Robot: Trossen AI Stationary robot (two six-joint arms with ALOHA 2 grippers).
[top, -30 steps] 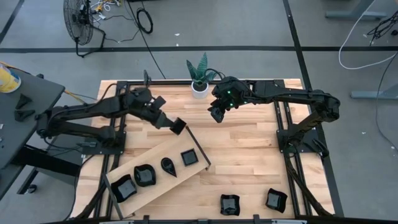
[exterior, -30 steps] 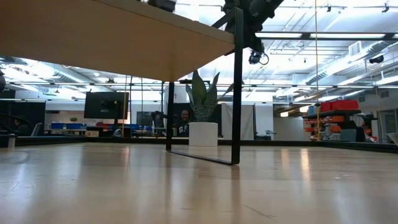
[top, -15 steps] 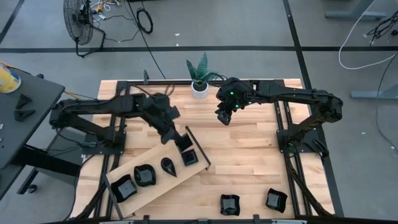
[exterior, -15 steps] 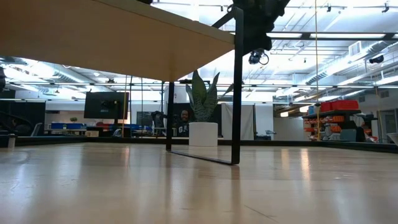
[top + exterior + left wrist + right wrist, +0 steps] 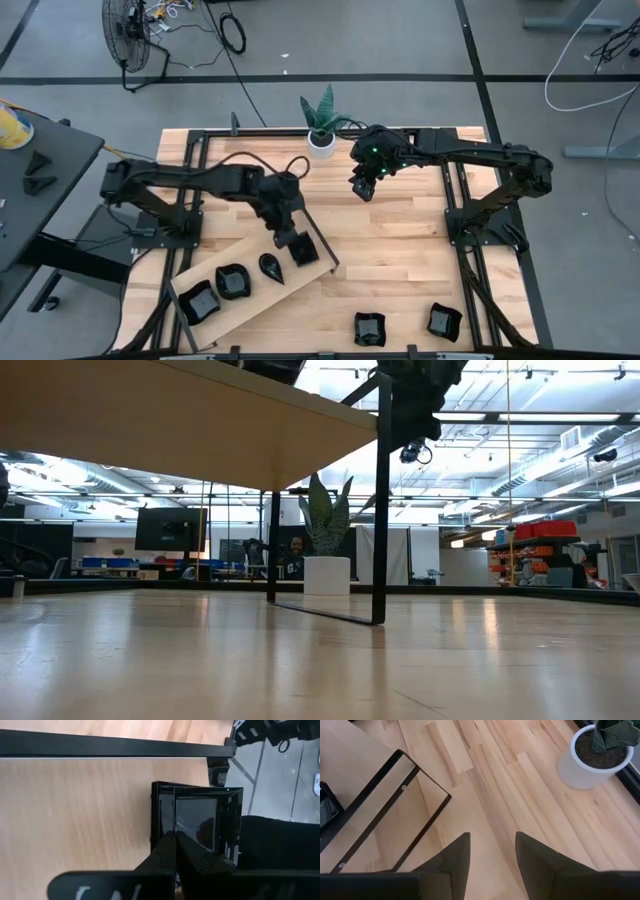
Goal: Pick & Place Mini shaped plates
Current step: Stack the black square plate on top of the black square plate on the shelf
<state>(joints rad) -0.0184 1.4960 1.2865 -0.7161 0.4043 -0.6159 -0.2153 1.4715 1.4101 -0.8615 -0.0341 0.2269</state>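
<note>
Table (image 5: 400,240): light wood top, black frame rails down both sides. Raised wooden board (image 5: 255,275) sits diagonally over the left-front part on black metal legs; in the low view it fills the upper left as an overhang (image 5: 180,410), one leg (image 5: 383,500) standing mid-picture and blocking part of the room behind.

Left arm reaches across from the left side; left gripper (image 5: 290,238) is down at the board's upper end, right on the square plate (image 5: 304,253). Left wrist view: fingers (image 5: 172,852) pressed together, pinching the near rim of that square plate (image 5: 200,822), which lies on another square plate on the board next to its black edge bar.

Right arm comes in from the right rail; right gripper (image 5: 364,186) hangs above bare table near the back, fingers (image 5: 452,857) spread, nothing between them. Below it, right wrist view shows tabletop, the board's leg frame (image 5: 395,815) and the white pot (image 5: 592,762).

Potted plant (image 5: 322,130) at the back edge, just beside the right gripper, clear of the board.

Other plates on the board, in a row: teardrop plate (image 5: 271,267), wavy plate (image 5: 233,282), corner plate (image 5: 198,302). Two loose plates on the table near the front edge: (image 5: 369,329) and (image 5: 444,322), well apart from both grippers.
</note>
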